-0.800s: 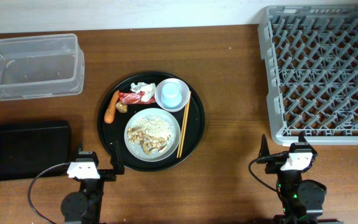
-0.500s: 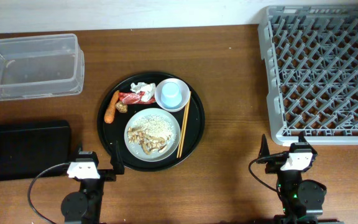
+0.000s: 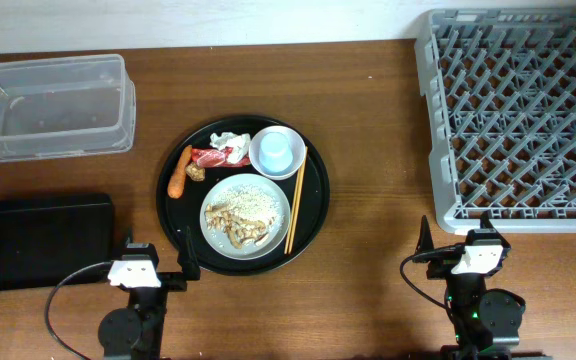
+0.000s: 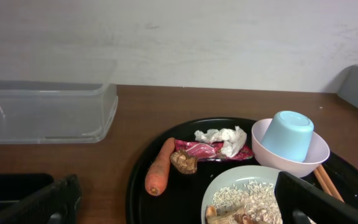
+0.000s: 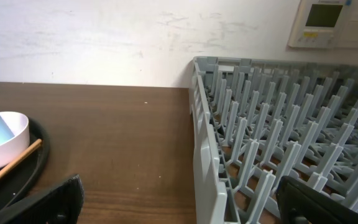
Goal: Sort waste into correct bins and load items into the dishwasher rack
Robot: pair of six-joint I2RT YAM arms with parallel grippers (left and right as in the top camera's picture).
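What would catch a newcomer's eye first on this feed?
The round black tray in the middle of the table stands out, crowded with a white plate of rice, a carrot, a red wrapper and a light blue cup tipped in a bowl. Next, the big grey rack filling the far right corner, with nothing in it. At the left sit a clear tub and a flat black tray.

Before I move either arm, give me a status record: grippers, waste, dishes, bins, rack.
left gripper: open, empty
right gripper: open, empty
waste: carrot, wrapper, tissue on round tray; rice and scraps on plate
dishes: cup tilted in bowl; chopsticks beside plate, on round tray
bins: clear tub and flat black tray, both empty
rack: nothing loaded in view
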